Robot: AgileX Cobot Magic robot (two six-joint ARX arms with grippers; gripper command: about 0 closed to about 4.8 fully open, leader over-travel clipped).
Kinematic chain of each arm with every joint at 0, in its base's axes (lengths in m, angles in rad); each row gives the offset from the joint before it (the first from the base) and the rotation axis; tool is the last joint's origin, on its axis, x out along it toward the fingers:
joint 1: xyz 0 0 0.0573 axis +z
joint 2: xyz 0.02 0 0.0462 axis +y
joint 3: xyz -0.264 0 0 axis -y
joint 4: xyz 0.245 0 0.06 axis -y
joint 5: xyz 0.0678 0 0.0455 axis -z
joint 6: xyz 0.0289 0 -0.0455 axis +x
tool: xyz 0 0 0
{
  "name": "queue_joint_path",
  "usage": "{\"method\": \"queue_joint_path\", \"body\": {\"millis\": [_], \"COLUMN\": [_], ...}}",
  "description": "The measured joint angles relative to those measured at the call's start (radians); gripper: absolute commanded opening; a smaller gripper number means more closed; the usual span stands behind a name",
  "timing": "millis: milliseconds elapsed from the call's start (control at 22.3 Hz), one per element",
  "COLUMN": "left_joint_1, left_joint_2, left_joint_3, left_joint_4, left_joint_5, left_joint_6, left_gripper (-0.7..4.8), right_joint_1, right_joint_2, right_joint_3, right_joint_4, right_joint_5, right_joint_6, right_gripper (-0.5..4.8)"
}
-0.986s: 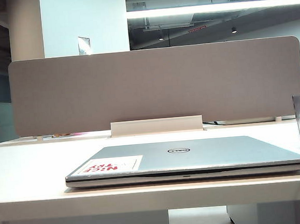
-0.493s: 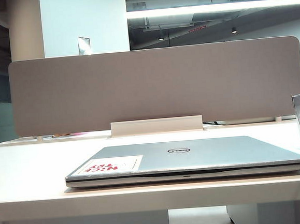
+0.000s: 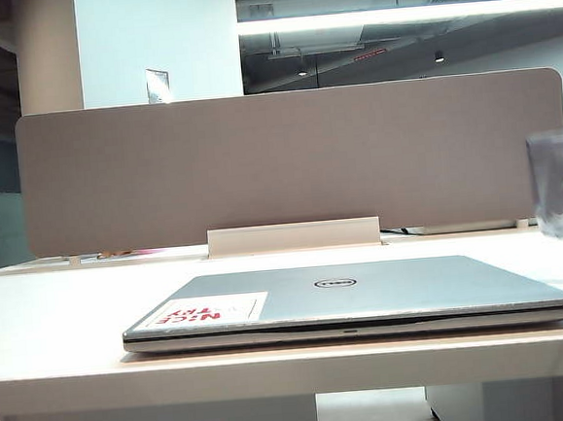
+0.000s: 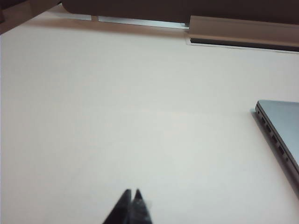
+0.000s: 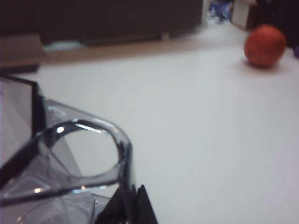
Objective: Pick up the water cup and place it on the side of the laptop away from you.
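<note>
Right gripper, jaws pinching the water cup handle, is holding it above the table's right edge beside the laptop; left gripper, closed, is hovering empty.

Left gripper: two dark finger tips pressed together, no gap. Holds nothing. Hangs low over bare table. Seen only at bottom middle of left wrist view. Left arm not seen in exterior view.

Right gripper: dark finger tips close together at bottom middle of right wrist view, pinched on water cup, at its clear handle. Right arm itself not seen in exterior view; only held cup shows there, at far right edge, off table.
</note>
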Motion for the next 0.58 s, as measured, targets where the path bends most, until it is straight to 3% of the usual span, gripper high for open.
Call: {"method": "queue_joint_path", "body": {"millis": [269, 583], "left_joint_1": [0.0, 0.0], "left_joint_2": [0.0, -0.001], "left_joint_3": [0.0, 0.0], "left_joint_4": [-0.001, -0.001], "left_joint_5": [0.0, 0.0], "left_joint_6": [0.0, 0.0], "left_gripper": [-0.05, -0.05], "right_joint_1": [0.065, 0.179], "right_joint_2": [-0.019, -0.015], "right_joint_3": [0.083, 0.323], "right_joint_4": [-0.069, -0.352], "right_joint_5": [-0.047, -0.071], "right_joint_6": [0.002, 0.003], "right_gripper": [-0.01, -0.01]}}
